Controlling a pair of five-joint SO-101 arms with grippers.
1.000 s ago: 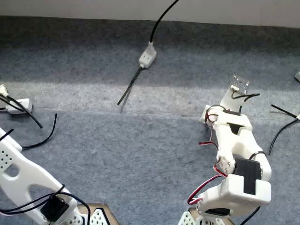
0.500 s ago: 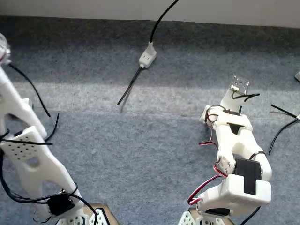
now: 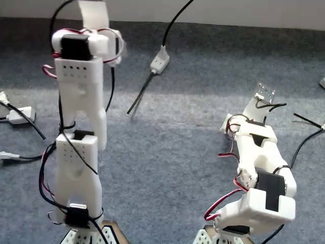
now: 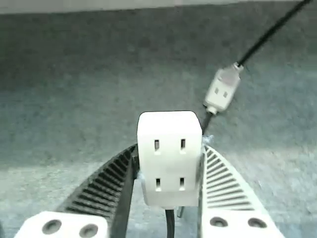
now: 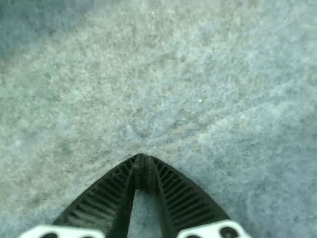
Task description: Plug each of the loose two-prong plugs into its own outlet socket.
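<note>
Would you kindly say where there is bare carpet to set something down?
Bare: the carpet between the left arm and the right arm, nearer than the white outlet. Crowded: the left edge, with connectors and cords; the right edge, with black cords.

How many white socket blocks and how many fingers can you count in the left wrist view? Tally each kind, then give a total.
Socket blocks: 2, the held socket block and the far socket block
Fingers: 2
Total: 4
</note>
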